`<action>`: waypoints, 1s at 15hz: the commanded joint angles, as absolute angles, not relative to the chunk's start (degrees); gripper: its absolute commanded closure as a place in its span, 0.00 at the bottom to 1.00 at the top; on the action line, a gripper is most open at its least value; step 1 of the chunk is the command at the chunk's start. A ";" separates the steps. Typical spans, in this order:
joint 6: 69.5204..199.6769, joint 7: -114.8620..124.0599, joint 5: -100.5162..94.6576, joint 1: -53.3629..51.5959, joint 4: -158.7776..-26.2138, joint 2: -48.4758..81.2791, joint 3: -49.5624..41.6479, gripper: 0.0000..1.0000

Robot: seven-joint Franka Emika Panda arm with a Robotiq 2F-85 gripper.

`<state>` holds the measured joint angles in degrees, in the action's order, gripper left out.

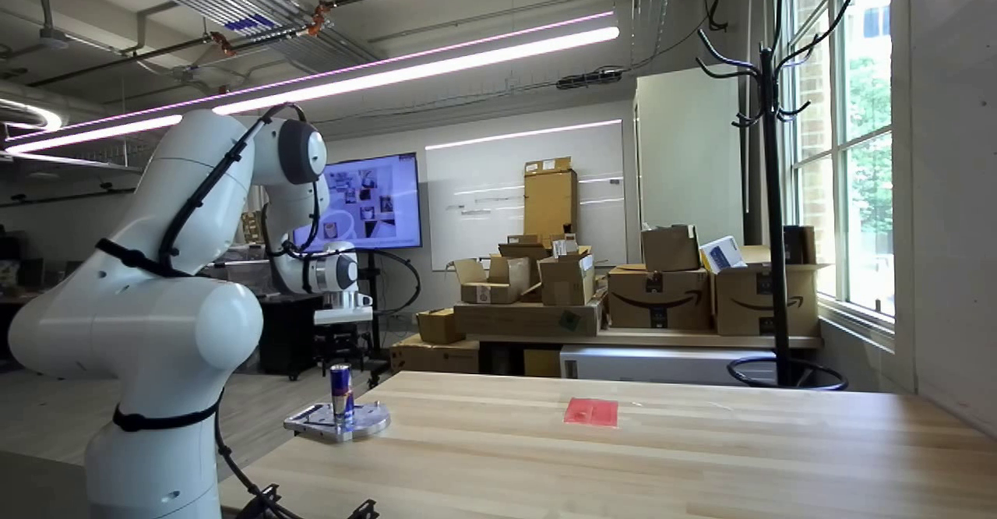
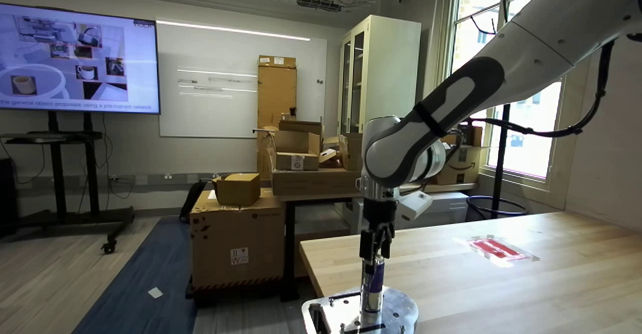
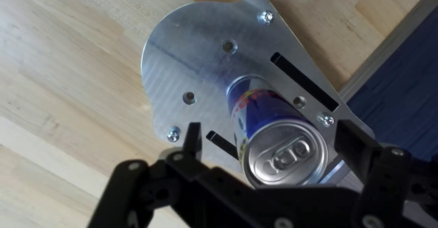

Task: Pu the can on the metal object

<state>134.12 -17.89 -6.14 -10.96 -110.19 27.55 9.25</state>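
Tool in the wrist view has its fingers well apart, a gap on either side of the can, and grips nothing. The can, tab flat on its lid, stands upright on the plate. In an exterior view the forearm slopes to the tool, which points straight down, fingertips near the can's top. In an exterior view the arm rises, bends over and ends above the can, the tool hard to make out. The plate lies by the edge of the bench; open boxes stand stacked behind, contents hidden.
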 commanded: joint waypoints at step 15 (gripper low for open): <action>130.54 -17.57 3.40 0.17 -119.65 5.57 2.03 0.00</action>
